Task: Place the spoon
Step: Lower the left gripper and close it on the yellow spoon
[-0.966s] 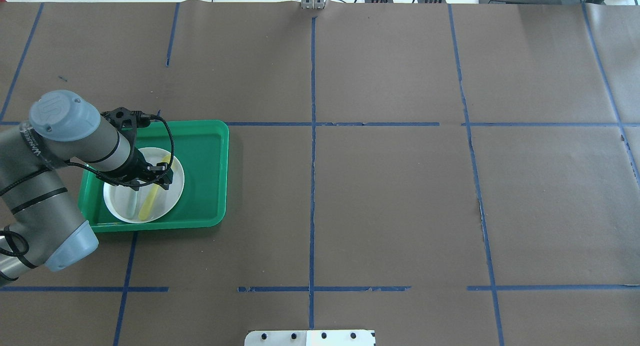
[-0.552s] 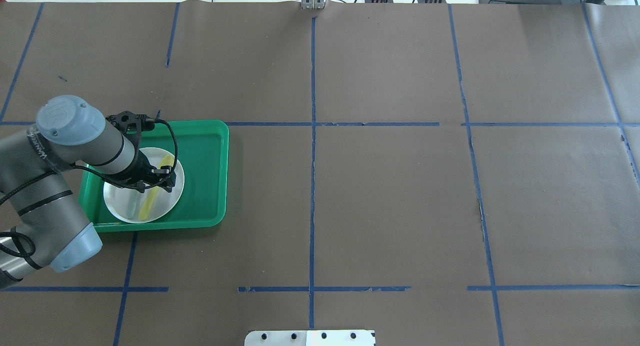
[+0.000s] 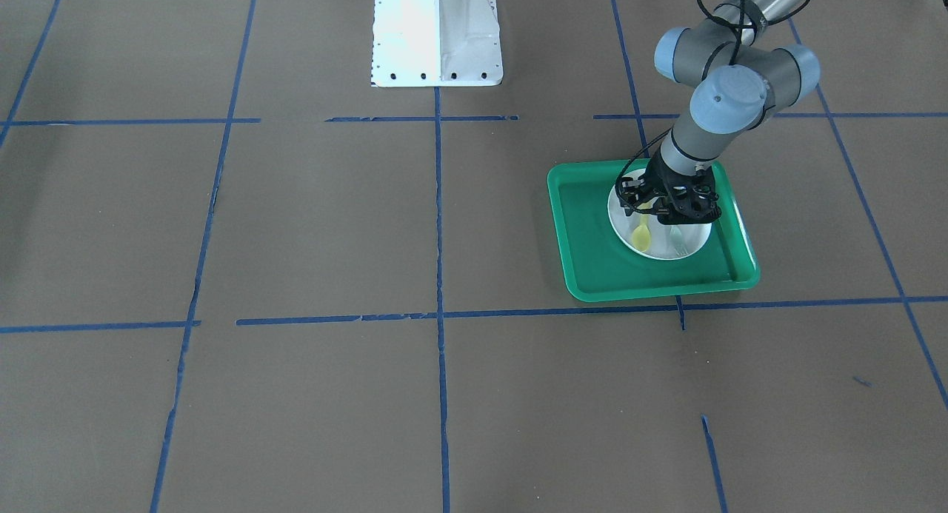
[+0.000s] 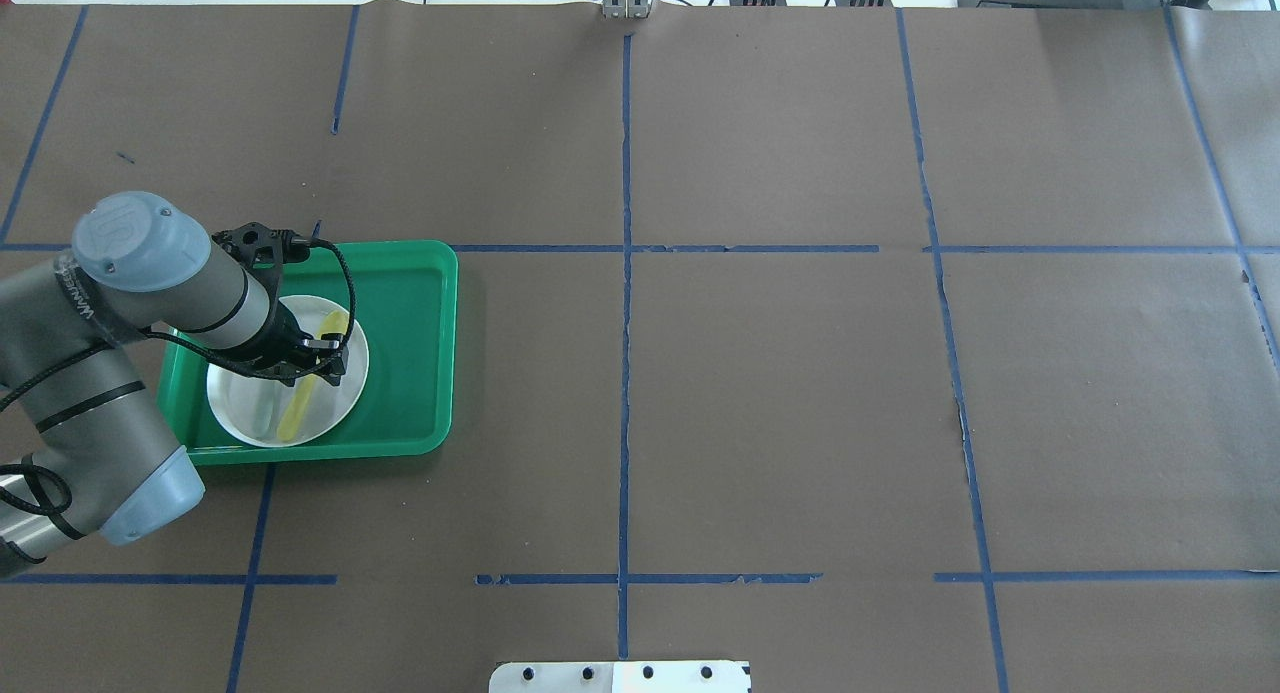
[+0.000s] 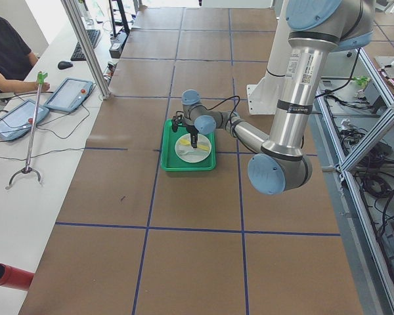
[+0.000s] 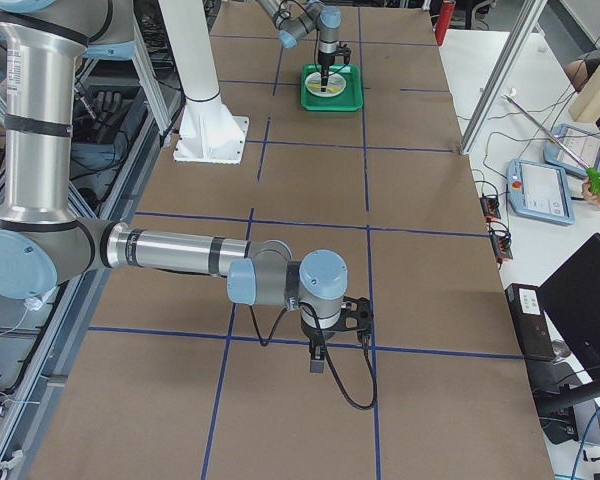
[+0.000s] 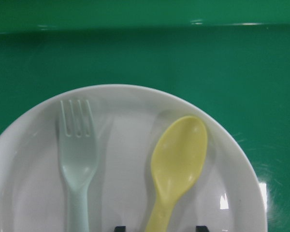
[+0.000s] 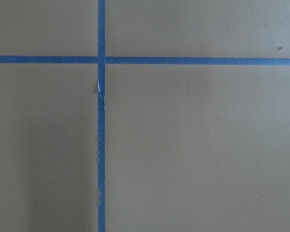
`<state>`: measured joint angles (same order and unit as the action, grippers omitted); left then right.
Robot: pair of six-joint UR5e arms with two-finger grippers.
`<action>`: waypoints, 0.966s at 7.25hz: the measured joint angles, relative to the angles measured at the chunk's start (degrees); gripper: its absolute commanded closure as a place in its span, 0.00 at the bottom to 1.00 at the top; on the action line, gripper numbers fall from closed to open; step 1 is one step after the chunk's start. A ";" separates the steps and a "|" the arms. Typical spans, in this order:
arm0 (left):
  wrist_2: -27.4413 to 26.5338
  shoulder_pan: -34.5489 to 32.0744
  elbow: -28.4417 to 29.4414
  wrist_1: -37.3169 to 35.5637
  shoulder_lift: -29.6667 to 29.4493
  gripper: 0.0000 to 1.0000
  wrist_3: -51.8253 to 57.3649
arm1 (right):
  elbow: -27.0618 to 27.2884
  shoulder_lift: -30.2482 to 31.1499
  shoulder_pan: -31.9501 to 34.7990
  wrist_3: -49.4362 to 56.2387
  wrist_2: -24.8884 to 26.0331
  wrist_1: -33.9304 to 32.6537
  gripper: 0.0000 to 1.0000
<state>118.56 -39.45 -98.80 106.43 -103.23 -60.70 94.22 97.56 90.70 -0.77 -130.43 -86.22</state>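
Spoon on plate, handle end hidden between left tool's parted, empty tips.

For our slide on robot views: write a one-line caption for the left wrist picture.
Yellow spoon and pale fork lie side by side on a white plate in a green tray.

Pale grey-green fork lies flat on white plate, inside green tray, just below left gripper.
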 measured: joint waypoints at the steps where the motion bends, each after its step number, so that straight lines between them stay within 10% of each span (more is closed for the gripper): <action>1: 0.00 -0.01 -0.10 0.01 0.12 1.00 0.04 | 0.00 0.00 0.00 -0.02 0.00 0.00 0.00; 7: -0.12 -1.72 -8.88 -7.43 1.12 1.00 2.00 | 0.00 0.00 0.00 -0.03 0.00 0.02 0.00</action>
<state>118.45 -41.17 -107.69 99.00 -102.11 -58.71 94.22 97.56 90.70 -0.79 -130.43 -86.20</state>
